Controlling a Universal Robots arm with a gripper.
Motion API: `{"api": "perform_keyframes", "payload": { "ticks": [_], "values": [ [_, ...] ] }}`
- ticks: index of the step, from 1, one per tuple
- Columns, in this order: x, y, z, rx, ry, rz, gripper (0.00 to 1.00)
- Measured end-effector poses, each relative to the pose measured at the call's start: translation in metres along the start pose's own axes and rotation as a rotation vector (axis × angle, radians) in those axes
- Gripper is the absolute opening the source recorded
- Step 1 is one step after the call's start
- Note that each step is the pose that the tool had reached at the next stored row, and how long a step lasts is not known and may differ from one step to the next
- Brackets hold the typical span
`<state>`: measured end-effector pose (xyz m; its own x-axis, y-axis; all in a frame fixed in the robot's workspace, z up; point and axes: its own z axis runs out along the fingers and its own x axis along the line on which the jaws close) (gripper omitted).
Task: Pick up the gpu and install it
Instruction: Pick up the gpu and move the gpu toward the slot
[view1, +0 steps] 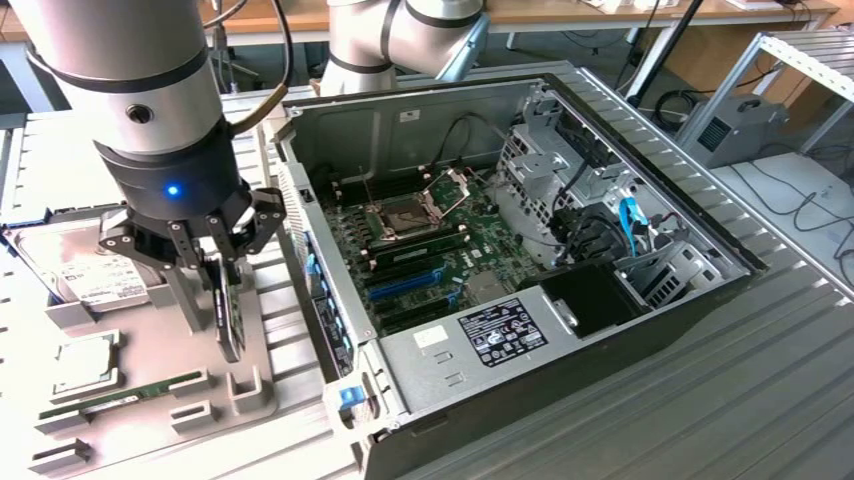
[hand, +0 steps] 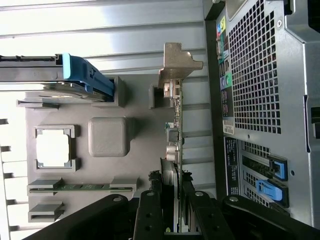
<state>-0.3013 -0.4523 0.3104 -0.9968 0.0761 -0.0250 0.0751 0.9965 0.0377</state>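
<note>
**Wrist view: gpu clamped on its edge, just beside the case**

The gpu (hand: 175, 127) stands on its long edge over a slot of the grey holder tray (hand: 140, 150), just beside the outer wall of the computer case (hand: 250, 75). The gripper (hand: 170, 184) is at the end of the card opposite its silver bracket (hand: 177, 62). The jaws are closed on the card, one finger on each flat face. Whether the card sits in the slot or is lifted clear of it, I cannot tell.

For this step I judge that a straight pull matters most. The card is thin and tall, so a tilt toward the case or away from it could wedge it in the slot or twist it between the fingers. The grip is near one end, so the bracket end may sag. A slow rise would show this early.

Farther from the case than the card, the tray carries a processor (hand: 52, 148), a RAM stick (hand: 80, 186) and a hard drive (view1: 80, 270).

The wrist view gives the card edge-on, so one sees that it runs parallel to the case wall and lies centred between the fingers. The exterior view gives what this hides: the open inside of the case, with the motherboard (view1: 441, 240) and its blue slots (view1: 400, 285), and the ribbed tabletop (view1: 747, 400) under the case.
</note>
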Motion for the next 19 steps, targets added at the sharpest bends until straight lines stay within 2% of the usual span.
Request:
{"api": "perform_keyframes", "payload": {
  "ticks": [19],
  "values": [
    [-0.0001, 0.0002, -0.0047, 0.0, 0.0001, 0.0, 0.26]
  ]
}}
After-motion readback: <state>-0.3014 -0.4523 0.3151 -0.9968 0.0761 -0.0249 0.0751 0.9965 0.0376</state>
